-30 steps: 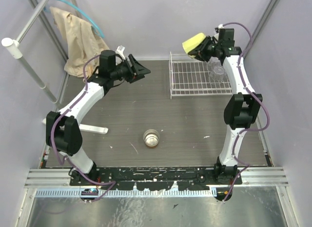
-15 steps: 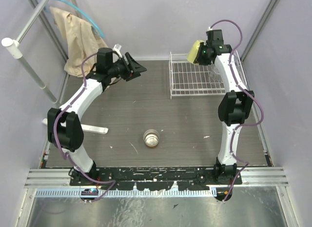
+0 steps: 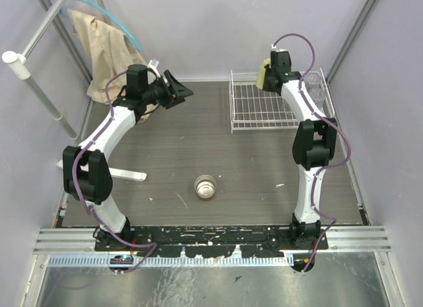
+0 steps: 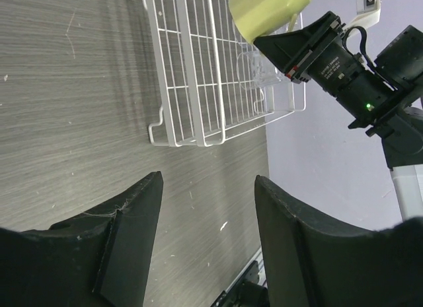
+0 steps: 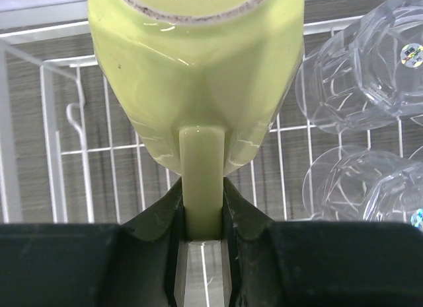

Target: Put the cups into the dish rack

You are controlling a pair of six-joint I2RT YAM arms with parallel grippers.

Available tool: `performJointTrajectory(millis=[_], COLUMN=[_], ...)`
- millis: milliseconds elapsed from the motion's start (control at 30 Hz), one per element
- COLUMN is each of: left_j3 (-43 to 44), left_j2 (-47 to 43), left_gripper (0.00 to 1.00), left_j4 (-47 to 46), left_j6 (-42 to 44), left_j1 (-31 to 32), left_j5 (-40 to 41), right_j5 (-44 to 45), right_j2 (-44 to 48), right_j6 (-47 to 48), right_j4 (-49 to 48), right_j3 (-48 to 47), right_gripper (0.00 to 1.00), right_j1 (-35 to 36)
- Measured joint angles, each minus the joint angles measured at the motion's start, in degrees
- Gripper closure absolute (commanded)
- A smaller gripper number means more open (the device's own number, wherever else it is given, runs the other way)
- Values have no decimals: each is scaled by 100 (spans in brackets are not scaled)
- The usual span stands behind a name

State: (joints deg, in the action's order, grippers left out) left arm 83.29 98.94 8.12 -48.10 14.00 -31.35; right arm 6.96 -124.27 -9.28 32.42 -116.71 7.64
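My right gripper point(image 5: 201, 211) is clamped on the handle of the pale yellow mug point(image 5: 198, 76), held over the far edge of the dish rack point(image 5: 79, 148). My left gripper point(image 4: 208, 234) hangs empty, jaws apart. Clear tumblers point(image 5: 360, 69) sit at the rack's right end (count unclear). The metallic-brown cup point(image 3: 206, 187) waits near the middle of the tabletop point(image 3: 165, 148), dark wood-grain, with lilac walls point(image 3: 218, 30) around.

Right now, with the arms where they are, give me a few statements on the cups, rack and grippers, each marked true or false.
1. The right gripper is shut on the handle of the yellow mug. True.
2. Clear tumblers sit inside the dish rack. True.
3. The left gripper grips a tumbler. False: it is open and empty.
4. The metallic-brown cup is in the rack. False: it stands on the table, apart from the rack.
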Motion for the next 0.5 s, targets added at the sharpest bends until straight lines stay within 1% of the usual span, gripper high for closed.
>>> performJointTrajectory(millis=[100,167,500], left_j3=[-37,-57,-107], left_j2=[0,-2,-22], left_gripper=[35,35,35], left_j4=[11,24,164], left_j6=[13,13,74], left_j1=[-35,-46,-101], left_j5=[22,33,146], right_j5=[98,133,188], right_j2=[0,-17,-328], right_j6=[57,81,201], right_j4=[-393,-474,-981], right_j3=[295,396,420], right_gripper=[99,99,99], right_j1=[-39,-61,-101])
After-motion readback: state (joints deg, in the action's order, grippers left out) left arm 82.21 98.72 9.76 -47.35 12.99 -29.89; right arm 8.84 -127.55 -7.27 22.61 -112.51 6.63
